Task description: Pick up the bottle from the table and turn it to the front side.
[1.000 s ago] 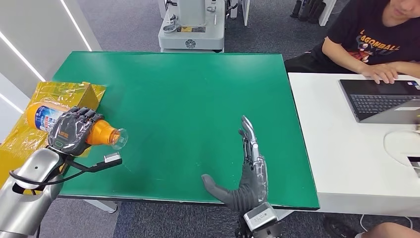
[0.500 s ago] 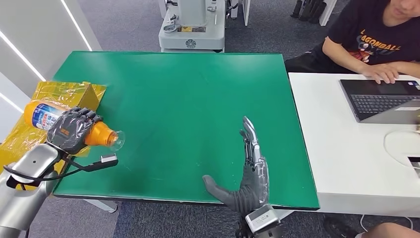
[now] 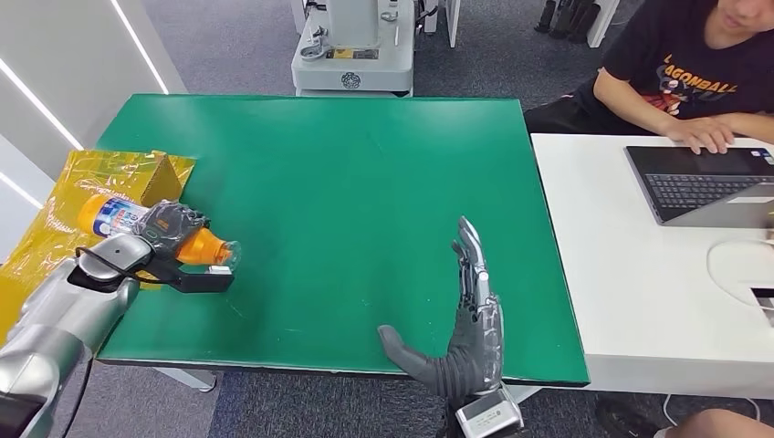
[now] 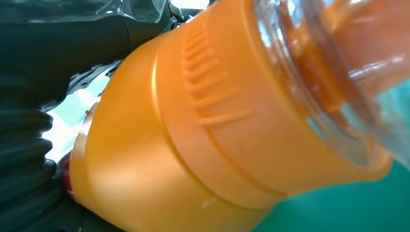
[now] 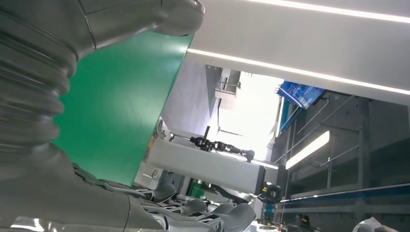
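The left hand point(image 3: 169, 226) is gripping the orange bottle point(image 3: 196, 246) sideways at the green table's point(image 3: 365, 182) nine o'clock edge, clear cap pointing toward three o'clock. The right hand point(image 3: 465, 319) is hovering at six o'clock, fingers straight, thumb spread wide, holding nothing.

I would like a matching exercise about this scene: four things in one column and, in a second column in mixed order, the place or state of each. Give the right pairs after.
Things:
1. bottle
2. right hand
3. laptop
4. yellow box

Places or states:
A. on the white desk, in front of a seated person
B. open, fingers straight, above the near edge of the green table
C. gripped on its side by the left hand
D. at the left end of the green table

Pairs: 1-C, 2-B, 3-A, 4-D
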Robot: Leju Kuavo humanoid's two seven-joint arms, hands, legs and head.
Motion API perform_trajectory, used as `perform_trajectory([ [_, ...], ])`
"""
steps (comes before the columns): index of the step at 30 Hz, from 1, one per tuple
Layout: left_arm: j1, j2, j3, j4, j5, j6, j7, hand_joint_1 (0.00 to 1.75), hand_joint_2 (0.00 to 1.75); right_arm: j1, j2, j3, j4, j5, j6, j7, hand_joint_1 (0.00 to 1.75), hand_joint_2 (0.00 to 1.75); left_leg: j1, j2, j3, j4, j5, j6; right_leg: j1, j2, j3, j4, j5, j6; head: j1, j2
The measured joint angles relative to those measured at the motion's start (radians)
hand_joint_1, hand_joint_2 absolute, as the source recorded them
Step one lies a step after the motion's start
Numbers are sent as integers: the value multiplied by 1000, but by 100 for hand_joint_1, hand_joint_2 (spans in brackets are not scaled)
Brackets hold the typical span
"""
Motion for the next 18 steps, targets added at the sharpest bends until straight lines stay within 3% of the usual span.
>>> perform_trajectory([
  [7, -15, -87, -24, 137, 2, -28, 51, 175, 175, 0, 4, -6, 0, 3, -3, 0, 0, 175, 0, 0, 0, 0, 0, 0, 0, 0, 0, 0, 0, 0, 0, 0],
  [18, -39, -96, -31, 200, 13, -74, 63, 175, 175, 1, 4, -5, 4, -7, -24, 0, 0, 175, 0, 1, 2, -1, 0, 0, 0, 0, 1, 1, 0, 0, 0, 0],
])
